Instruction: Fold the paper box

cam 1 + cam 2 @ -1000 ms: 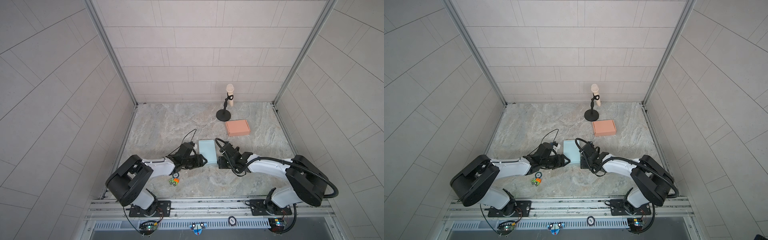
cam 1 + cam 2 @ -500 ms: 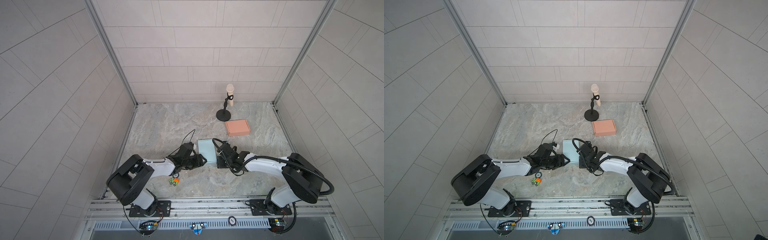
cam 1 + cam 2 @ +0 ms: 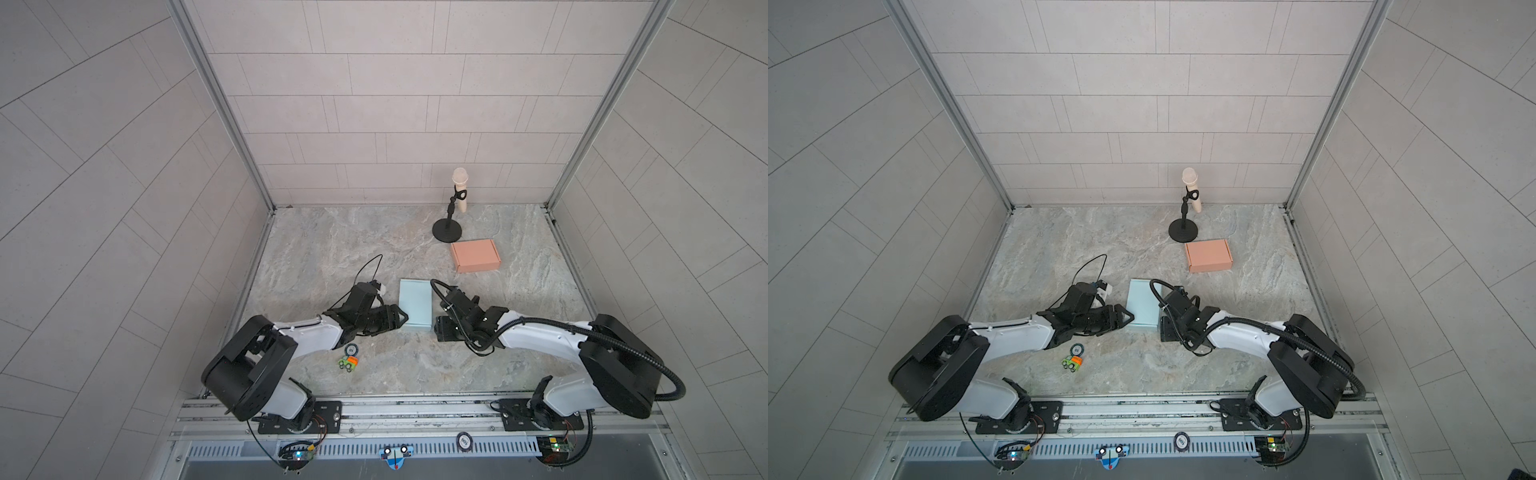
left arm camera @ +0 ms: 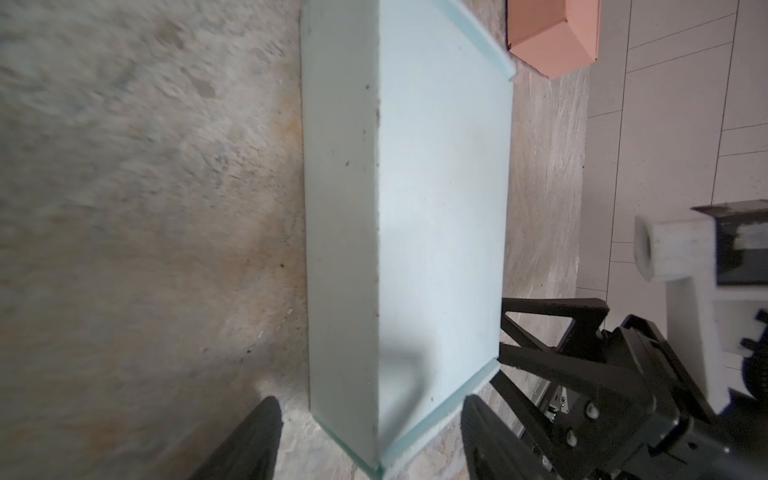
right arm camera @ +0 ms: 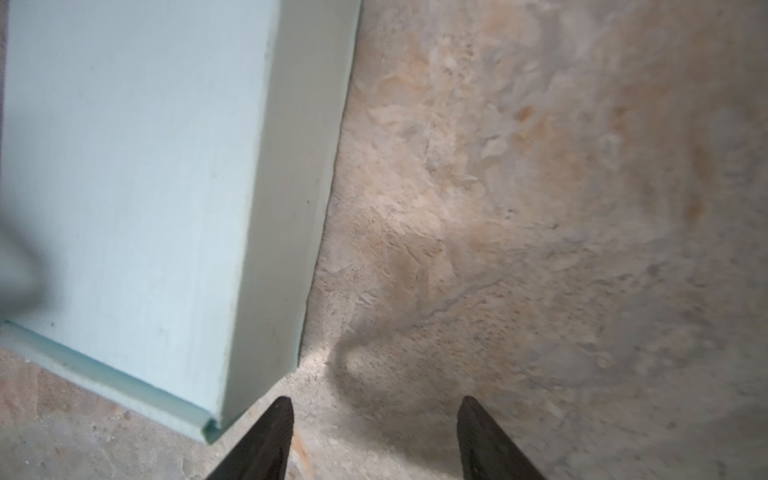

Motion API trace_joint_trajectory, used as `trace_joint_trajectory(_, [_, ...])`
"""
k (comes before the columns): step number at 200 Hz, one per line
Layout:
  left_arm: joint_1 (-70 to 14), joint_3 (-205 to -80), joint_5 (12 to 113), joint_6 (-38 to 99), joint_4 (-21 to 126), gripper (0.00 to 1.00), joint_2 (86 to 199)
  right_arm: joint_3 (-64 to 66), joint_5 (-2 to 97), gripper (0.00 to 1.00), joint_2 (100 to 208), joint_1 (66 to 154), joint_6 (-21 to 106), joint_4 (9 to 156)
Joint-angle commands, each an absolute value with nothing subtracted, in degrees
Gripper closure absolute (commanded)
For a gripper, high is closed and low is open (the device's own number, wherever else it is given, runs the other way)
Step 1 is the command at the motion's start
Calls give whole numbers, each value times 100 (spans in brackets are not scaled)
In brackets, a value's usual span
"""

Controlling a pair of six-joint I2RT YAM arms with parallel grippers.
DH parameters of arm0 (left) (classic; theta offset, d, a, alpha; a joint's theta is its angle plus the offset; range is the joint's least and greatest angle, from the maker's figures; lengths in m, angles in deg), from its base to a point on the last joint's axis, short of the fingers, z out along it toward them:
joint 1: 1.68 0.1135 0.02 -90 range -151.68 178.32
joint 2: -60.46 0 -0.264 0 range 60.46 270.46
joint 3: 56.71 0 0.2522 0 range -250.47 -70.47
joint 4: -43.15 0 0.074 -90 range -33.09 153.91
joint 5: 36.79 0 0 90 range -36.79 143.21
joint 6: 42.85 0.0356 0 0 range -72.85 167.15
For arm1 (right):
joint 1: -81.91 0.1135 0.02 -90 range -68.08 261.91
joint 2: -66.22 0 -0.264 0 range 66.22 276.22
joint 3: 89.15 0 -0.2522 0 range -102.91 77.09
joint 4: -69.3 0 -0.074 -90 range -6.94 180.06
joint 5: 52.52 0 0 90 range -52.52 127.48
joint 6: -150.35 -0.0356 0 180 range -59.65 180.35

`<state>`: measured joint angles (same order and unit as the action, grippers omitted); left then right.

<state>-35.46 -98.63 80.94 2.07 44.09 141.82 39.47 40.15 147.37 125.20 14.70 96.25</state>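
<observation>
— Two grippers flank the paper box (image 3: 414, 305); where does it lie?

— Lower centre in both top views, flat on the table (image 3: 332, 249), broad face up, well apart from the pink box (image 3: 476, 255) at upper right.

— Why the low, sideways approach?

— Probably to press the walls square from both sides. Left gripper (image 4: 370, 399) stands spread, the box's near corner between its fingers, grasping nothing. Right gripper (image 5: 376, 399) is likewise released, over bare table just beside the corner.
</observation>
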Motion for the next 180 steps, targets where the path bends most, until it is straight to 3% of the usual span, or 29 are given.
trace_joint_trajectory(1, [-3572, -10035, 7883, 837, 5251, 26, 13841, 3803, 4019, 33, 14507, 12258, 1781, 10063])
trace_joint_trajectory(40, [-4062, -10078, 7581, 1014, 5783, 29, 13537, 2905, 4334, 33, 14742, 11749, 2664, 10460])
trace_joint_trajectory(89, [-4664, -9944, 7359, 662, 5382, 35, 13475, 1444, 4897, 32, 15887, 11551, 3302, 10495])
trace_joint_trajectory(180, [-4904, -9900, 7154, 261, 4455, 42, 14141, -584, 5099, 32, 17833, 11407, 3668, 10751])
